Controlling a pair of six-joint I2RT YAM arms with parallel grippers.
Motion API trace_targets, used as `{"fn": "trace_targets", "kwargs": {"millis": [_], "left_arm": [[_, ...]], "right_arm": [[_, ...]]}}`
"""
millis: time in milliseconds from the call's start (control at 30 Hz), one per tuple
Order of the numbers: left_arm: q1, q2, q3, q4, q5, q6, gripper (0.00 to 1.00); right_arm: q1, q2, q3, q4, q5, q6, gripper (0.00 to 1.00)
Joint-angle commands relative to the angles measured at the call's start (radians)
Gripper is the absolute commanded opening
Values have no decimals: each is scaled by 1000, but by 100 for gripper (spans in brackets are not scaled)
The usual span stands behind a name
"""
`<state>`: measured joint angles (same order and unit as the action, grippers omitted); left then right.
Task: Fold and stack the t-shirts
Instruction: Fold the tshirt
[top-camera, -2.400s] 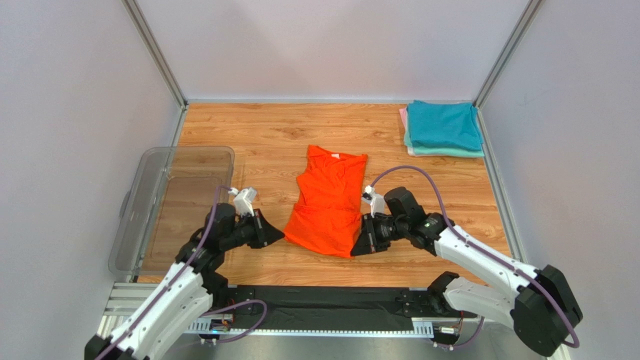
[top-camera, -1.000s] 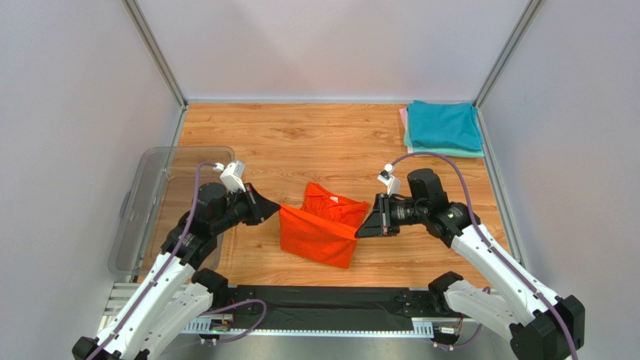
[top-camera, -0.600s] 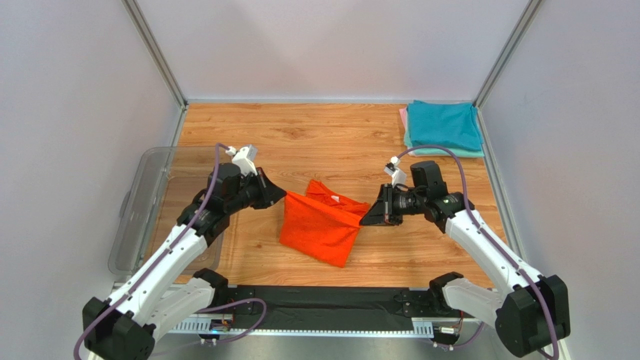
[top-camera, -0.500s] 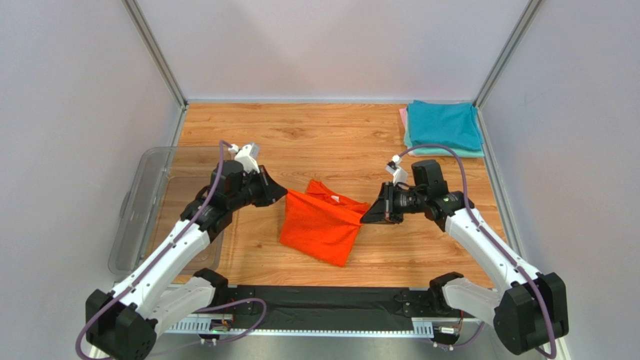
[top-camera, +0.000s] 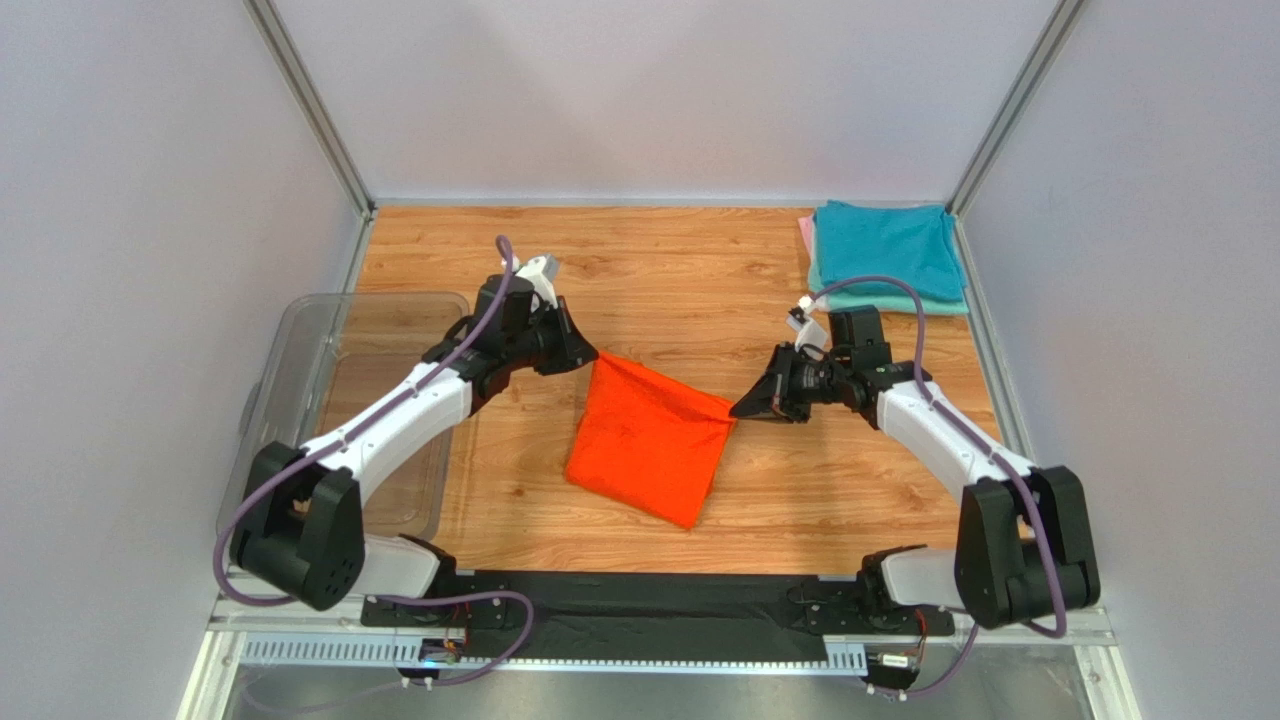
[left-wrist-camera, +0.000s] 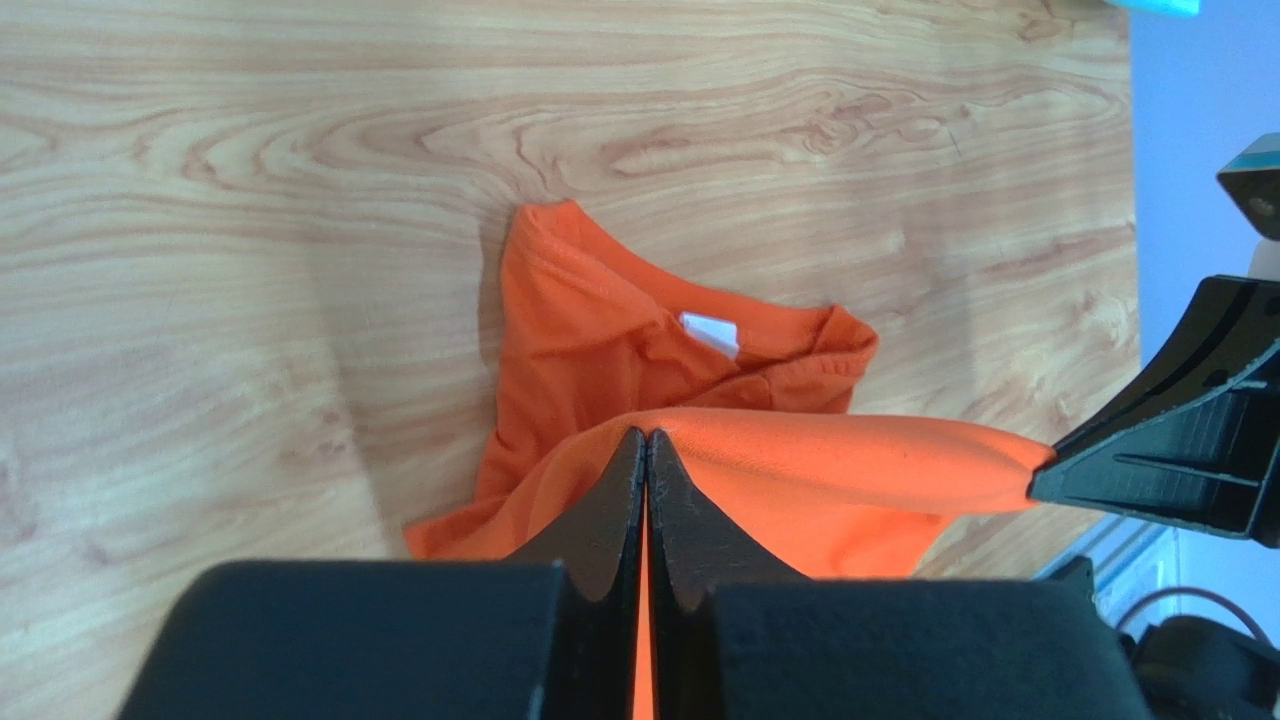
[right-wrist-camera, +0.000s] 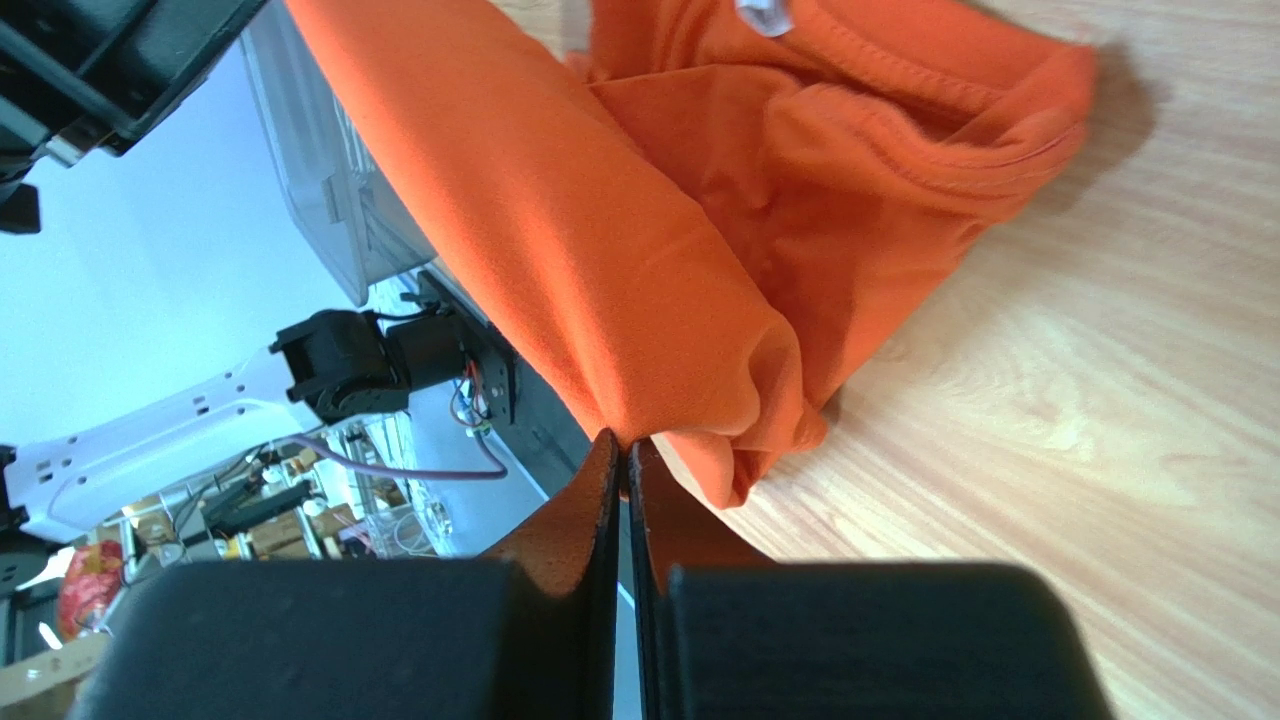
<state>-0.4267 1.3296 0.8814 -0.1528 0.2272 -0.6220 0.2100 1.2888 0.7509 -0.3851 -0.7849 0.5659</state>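
At the near edge, the two arm bases sit on a black rail (top-camera: 646, 600). Just beyond it, the orange t-shirt (top-camera: 649, 443) lies mid-surface, its near corner resting flat on the wood. Its far edge is raised and pulled straight between the two tools. The left tool (top-camera: 583, 357) is pinched tight on one end of that edge, with cloth coming out from between its closed fingers in the left wrist view. The right tool (top-camera: 744, 407) is clamped the same way on the other end.

Holding both ends apart keeps the top layer taut, so it should lay down without wrinkles. Beneath it, the collar with its white neck label (left-wrist-camera: 709, 332) rests bunched on the wood. The stretched layer seems meant to be drawn over the collar as a fold, and that fold looks partly made but not yet released.

The surface (top-camera: 676, 285) is warm wood-grain board. A clear tub (top-camera: 286, 338) sits along its left side, behind the left arm.

In the far right corner, well apart from the work, is a folded stack. The teal t-shirt (top-camera: 890, 249) is on top, with a mint green t-shirt (top-camera: 887, 306) showing at its near edge and a pale pink t-shirt (top-camera: 807, 233) peeking out at the left. That is probably where the orange one goes. Plain grey walls (top-camera: 646, 90) close in three sides.
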Motion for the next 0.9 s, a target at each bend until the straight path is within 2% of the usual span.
{"fn": "trace_targets", "kwargs": {"millis": [0, 333, 467, 533, 600, 633, 667, 733, 767, 867], "left_arm": [[16, 63, 60, 82, -2, 28, 0], [37, 299, 174, 98, 23, 48, 0], [40, 358, 200, 105, 5, 65, 5], [40, 382, 218, 105, -5, 71, 30], [40, 384, 228, 95, -11, 68, 52], [40, 364, 225, 102, -3, 73, 85], [40, 349, 222, 101, 10, 73, 97], [40, 283, 199, 99, 20, 73, 100], [40, 258, 186, 101, 29, 71, 100], [23, 163, 134, 107, 58, 56, 100]], "right_arm": [[-26, 62, 63, 66, 26, -31, 0], [-58, 296, 133, 144, 58, -18, 3], [-64, 355, 172, 153, 90, -29, 9], [-64, 391, 198, 137, 102, -52, 12], [-66, 408, 241, 96, 99, -64, 32], [-66, 403, 252, 82, 110, -78, 41], [-66, 396, 271, 69, 110, -84, 66], [-66, 347, 277, 31, 116, -93, 91], [-64, 321, 274, 20, 115, -104, 100], [-43, 215, 249, -15, 127, -112, 100]]}}
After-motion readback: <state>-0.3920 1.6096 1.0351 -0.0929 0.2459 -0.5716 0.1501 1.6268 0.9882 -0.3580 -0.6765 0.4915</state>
